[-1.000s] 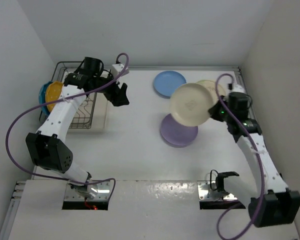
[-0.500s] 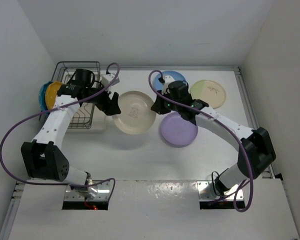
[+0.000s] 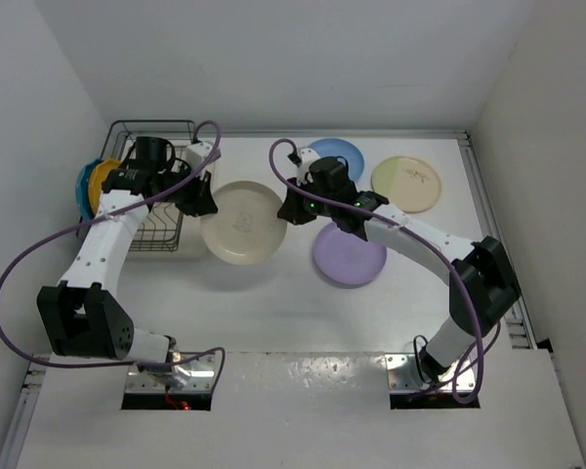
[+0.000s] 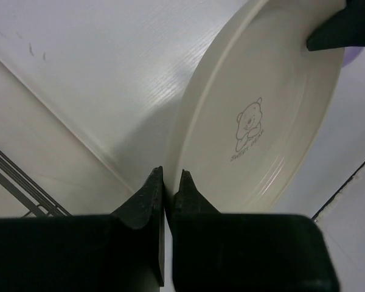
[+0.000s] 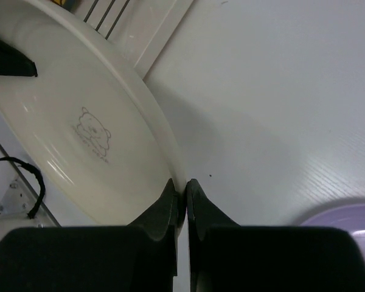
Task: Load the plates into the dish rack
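1. Count six plates in the top view: one cream plate (image 3: 241, 223) held between the arms; one light blue plate (image 3: 334, 156), one cream-and-green plate (image 3: 407, 183) and one lavender plate (image 3: 349, 256) lying flat on the table (image 3: 273, 322); one orange plate (image 3: 104, 181) and one teal plate (image 3: 83, 188) standing on edge at the left side of the dish rack (image 3: 164, 125).
2. Count one dish rack, a dark wire basket over a cream drip tray (image 5: 147, 27); count two arms.
3. Identify the cream plate by its look: round, plain and glossy, with a small bear drawing and a line of lettering at its centre; you will find it just right of the rack, raised over the table and casting a shadow there.
4. Check the left gripper (image 3: 203, 200): its fingers are pinched together on the plate's left rim.
5. Check the right gripper (image 3: 291, 207): its fingers are clamped on the opposite rim; both arms hold the same plate.
6. Note the surface: a white table with a faint grain; plain white walls (image 3: 273, 59) enclose it at the left, back and right.
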`<state>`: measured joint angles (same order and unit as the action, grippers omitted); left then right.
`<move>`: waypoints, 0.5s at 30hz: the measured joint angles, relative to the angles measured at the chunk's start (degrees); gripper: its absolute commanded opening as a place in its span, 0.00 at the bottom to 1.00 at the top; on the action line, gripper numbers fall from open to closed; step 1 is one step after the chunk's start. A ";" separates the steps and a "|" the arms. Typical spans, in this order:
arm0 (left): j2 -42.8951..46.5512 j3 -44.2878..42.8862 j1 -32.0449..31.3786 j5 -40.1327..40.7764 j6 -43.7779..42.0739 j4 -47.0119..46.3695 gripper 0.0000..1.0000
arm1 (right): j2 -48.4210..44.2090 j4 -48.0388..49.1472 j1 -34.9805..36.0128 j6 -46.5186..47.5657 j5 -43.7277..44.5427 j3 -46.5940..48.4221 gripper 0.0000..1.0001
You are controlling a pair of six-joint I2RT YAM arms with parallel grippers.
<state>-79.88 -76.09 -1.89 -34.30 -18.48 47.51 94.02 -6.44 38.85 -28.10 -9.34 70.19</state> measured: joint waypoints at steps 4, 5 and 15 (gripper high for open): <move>0.00 -0.72 -0.15 4.79 1.14 0.20 0.00 | 0.92 -0.33 -0.04 -0.68 -0.09 0.72 0.68; -0.11 -1.29 0.04 7.08 1.38 0.20 0.00 | 1.07 -0.76 -0.09 -0.72 -0.15 1.20 0.94; -1.57 -23.21 9.35 26.69 4.44 0.79 0.00 | 0.09 -2.67 -5.79 -0.42 2.34 2.82 1.00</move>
<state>-81.45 -99.31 7.46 -7.62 -14.04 48.29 94.11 -9.10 33.06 -28.51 -7.01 73.01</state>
